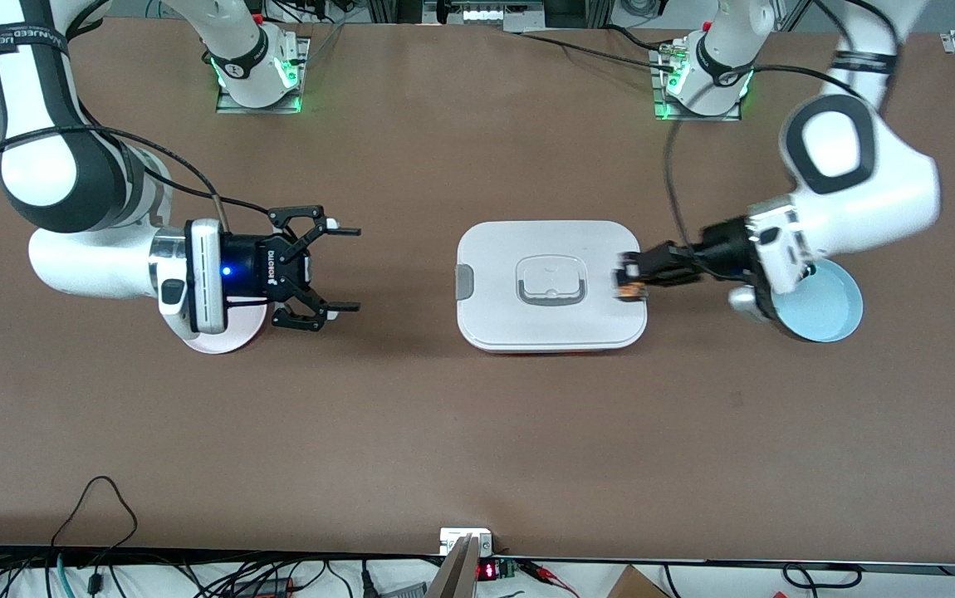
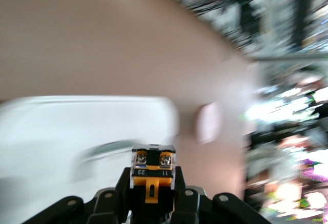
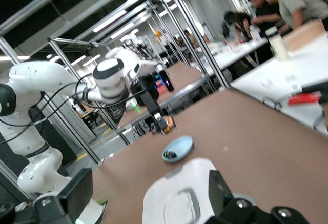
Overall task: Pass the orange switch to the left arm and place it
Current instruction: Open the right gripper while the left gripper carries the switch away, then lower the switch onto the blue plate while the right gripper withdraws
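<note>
**Switch in the air, placing next**

Nearest the front camera of the task's things sits the box [image 1: 550, 285], white, lid on, midway between the two arms. My left gripper [image 1: 629, 280] hangs over the box's end toward the left arm, its fingers clamped on the orange switch [image 1: 630, 290]; the left wrist view shows the switch [image 2: 152, 175] pinched between the black fingers, terminal screws facing the lens. My right gripper [image 1: 336, 268] waits over bare table toward the right arm's end, fingers spread wide.

I judge the handover is already over — the grippers are well apart with the box between them. To do the placing well I would keep the switch high enough to pass over the lid, carry it to the blue plate with the left gripper, and release it there.

Count: one switch, one box, two arms, and two plates — a blue plate [image 1: 828, 303] under the left arm's wrist, a pink plate [image 1: 224, 336] under the right arm's. In the right wrist view, something small and dark lies in the blue plate [image 3: 179, 148]; I cannot tell what.
</note>
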